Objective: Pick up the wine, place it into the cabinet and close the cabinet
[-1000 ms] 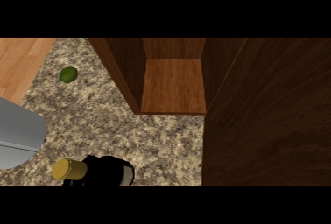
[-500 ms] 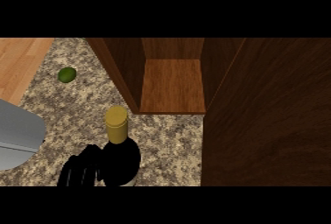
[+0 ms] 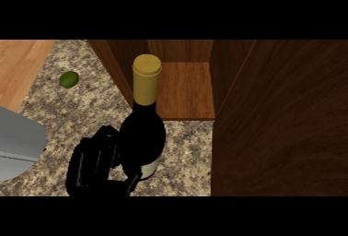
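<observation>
Gold-capped wine (image 3: 144, 133) neck toward cabinet (image 3: 183, 87)

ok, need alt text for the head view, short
A black hand grips a dark wine bottle with a gold-capped neck, held over a speckled stone counter and pointing toward the open wooden cabinet. A small green lime lies on the counter at upper left, and the cabinet's dark door fills the right side.
</observation>
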Controlling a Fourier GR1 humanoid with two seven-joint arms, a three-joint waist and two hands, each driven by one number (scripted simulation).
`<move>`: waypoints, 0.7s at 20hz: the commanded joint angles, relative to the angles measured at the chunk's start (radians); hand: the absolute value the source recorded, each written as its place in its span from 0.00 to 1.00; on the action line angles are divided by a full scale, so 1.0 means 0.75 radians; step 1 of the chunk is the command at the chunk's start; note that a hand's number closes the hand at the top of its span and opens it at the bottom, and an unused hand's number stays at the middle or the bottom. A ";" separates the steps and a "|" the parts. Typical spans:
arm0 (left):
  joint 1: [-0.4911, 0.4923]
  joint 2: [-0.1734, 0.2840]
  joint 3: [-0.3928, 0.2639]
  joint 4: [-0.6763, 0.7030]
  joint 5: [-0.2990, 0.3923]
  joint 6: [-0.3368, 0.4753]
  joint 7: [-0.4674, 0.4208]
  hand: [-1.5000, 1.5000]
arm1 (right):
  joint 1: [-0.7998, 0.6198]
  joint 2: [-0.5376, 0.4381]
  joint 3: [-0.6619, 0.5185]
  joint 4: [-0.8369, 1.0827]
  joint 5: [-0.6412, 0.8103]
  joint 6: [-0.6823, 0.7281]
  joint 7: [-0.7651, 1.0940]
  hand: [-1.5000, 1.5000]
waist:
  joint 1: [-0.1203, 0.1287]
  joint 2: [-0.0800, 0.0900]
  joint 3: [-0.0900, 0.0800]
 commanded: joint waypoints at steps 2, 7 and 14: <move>-0.221 -0.001 -0.052 0.083 -0.030 0.218 0.037 1.00 | 0.037 -0.040 -0.075 0.060 -0.074 0.086 -0.081 0.00 | -0.006 0.001 0.000; -0.474 -0.001 -0.094 0.242 -0.057 0.404 0.012 1.00 | 0.031 0.023 0.051 -0.011 0.050 0.008 -0.015 0.00 | -0.011 0.002 0.000; -0.584 -0.001 -0.128 0.499 -0.106 0.416 -0.046 1.00 | -0.038 0.022 -0.004 0.119 0.051 0.009 -0.099 0.00 | -0.004 0.002 0.000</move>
